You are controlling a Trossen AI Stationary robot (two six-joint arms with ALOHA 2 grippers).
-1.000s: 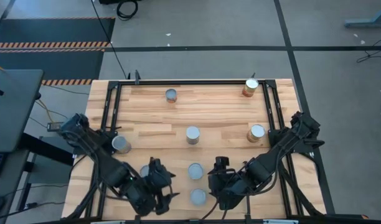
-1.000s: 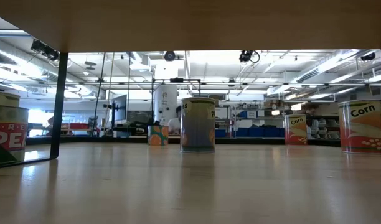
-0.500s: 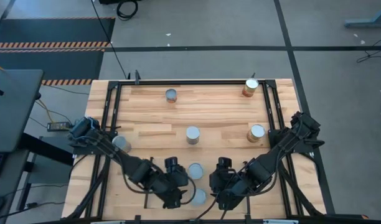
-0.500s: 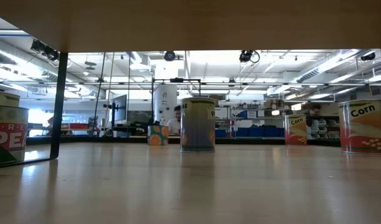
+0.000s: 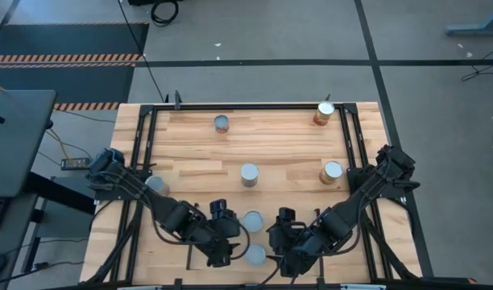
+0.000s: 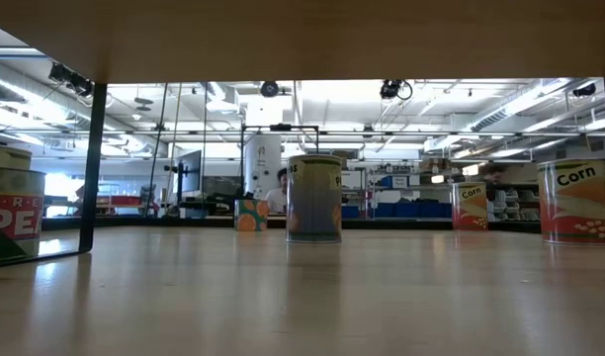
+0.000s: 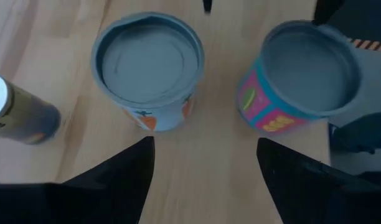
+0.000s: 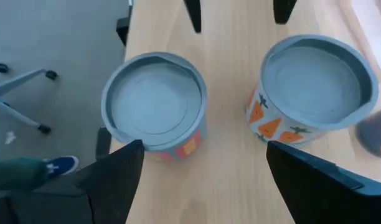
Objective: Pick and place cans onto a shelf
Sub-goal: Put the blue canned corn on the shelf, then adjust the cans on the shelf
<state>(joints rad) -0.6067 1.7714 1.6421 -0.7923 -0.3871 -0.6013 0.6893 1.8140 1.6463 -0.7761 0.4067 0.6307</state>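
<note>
Several cans stand upright on the wooden tabletop [image 5: 190,145]. Two stand close together near the front edge: a carrot-labelled can [image 5: 252,221] and a pink-and-teal can [image 5: 254,254]. My left gripper [image 5: 222,242] is open just left of this pair, which fills the left wrist view (carrot can [image 7: 147,62], pink can [image 7: 305,74]). My right gripper [image 5: 283,242] is open just right of the pair (pink can [image 8: 154,106], carrot can [image 8: 318,87]). Neither gripper touches a can. The shelf shows as a pale wood band [image 6: 302,40] across the top of the low view.
Other cans stand at the far left [image 5: 221,123], the far right corner [image 5: 325,112], the middle [image 5: 249,174], the right [image 5: 332,171] and the left [image 5: 155,185]. Black frame bars [image 5: 142,153] run along the table's sides. A black post [image 6: 93,168] stands at the low view's left.
My left gripper has moved a little, beside the two front cans. My right gripper has stayed about where it was. The cans have not moved.
</note>
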